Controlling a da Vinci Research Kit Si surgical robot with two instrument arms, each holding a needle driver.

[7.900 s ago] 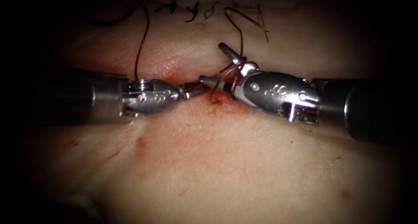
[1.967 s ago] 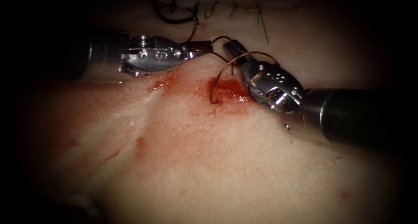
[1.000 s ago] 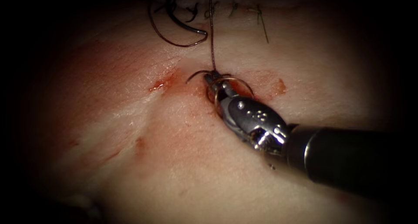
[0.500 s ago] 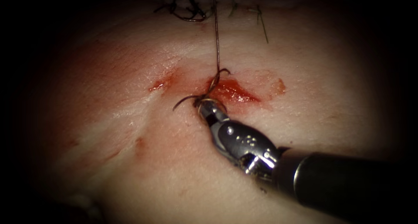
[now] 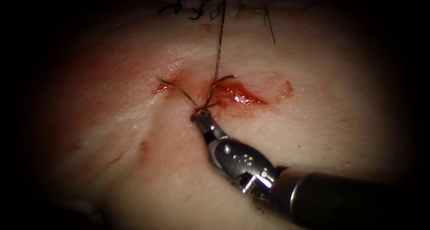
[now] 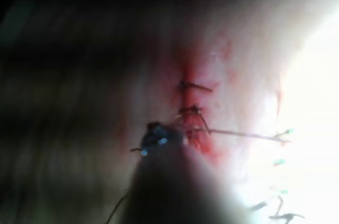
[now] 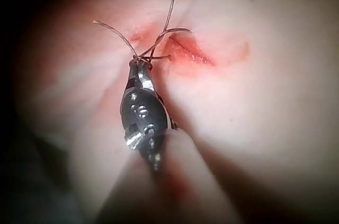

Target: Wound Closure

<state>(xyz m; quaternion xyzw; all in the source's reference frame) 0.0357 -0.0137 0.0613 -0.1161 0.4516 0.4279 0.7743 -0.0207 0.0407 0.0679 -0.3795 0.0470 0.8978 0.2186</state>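
Right pincer sits clamped on the thread at centre frame, just beside the red-wet cut in the tissue — fine, limp, probably slippery strand, best gripped near the knot.

dark thread runs taut from the red, wet cut in the tissue, knotted beside it.

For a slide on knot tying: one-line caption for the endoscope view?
Right gripper shut on the thread just below the cut in the tissue.
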